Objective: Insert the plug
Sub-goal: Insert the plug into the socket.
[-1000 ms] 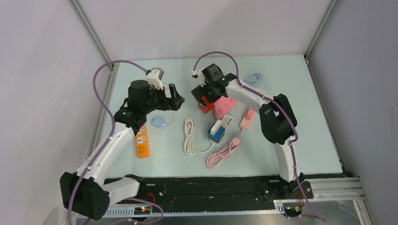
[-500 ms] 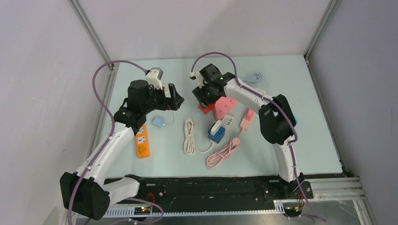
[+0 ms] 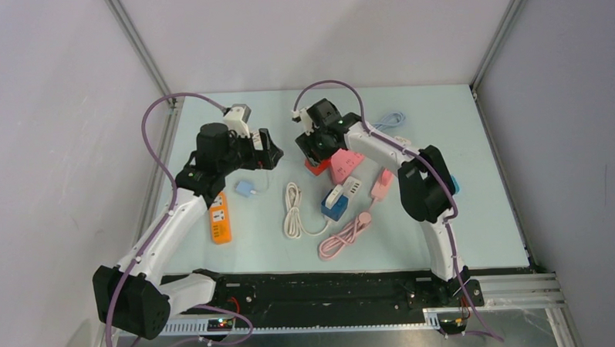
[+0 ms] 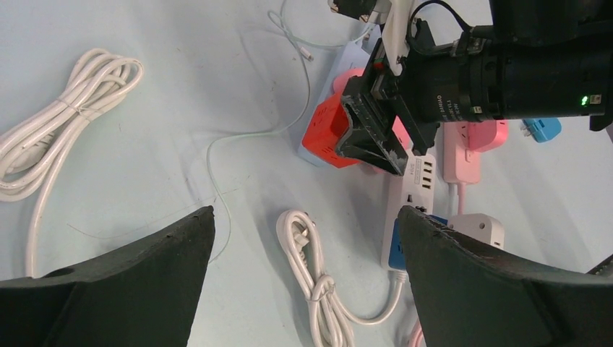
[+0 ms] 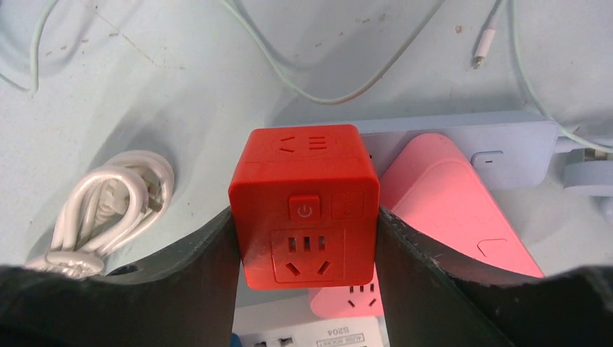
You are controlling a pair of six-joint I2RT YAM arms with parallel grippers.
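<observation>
**Right gripper clamps red cube over blue strip; left one idle**

Bench (image 3: 476,214) is cluttered with strips and cables, and both arms reach to mid-bench. Blue strip (image 5: 463,130) lies flat with the pink strip (image 5: 448,210) touching it alongside, so there is little room around the socket.

Red cube (image 5: 303,188) stands at the blue strip's end, socket faces up and toward the wrist camera. Its pins are presumably underneath, hidden, so I can't tell if they are seated.

Right gripper (image 5: 303,238) is closed on the cube's two side faces, fingers flush. Probably a side grip, to keep it square for a push down into the strip.

Left gripper (image 4: 305,211) is wide open and holds nothing. It hangs apart from the work, facing it, likely kept out of the way. White coil (image 3: 292,210) lies loose nearby, untouched.
</observation>
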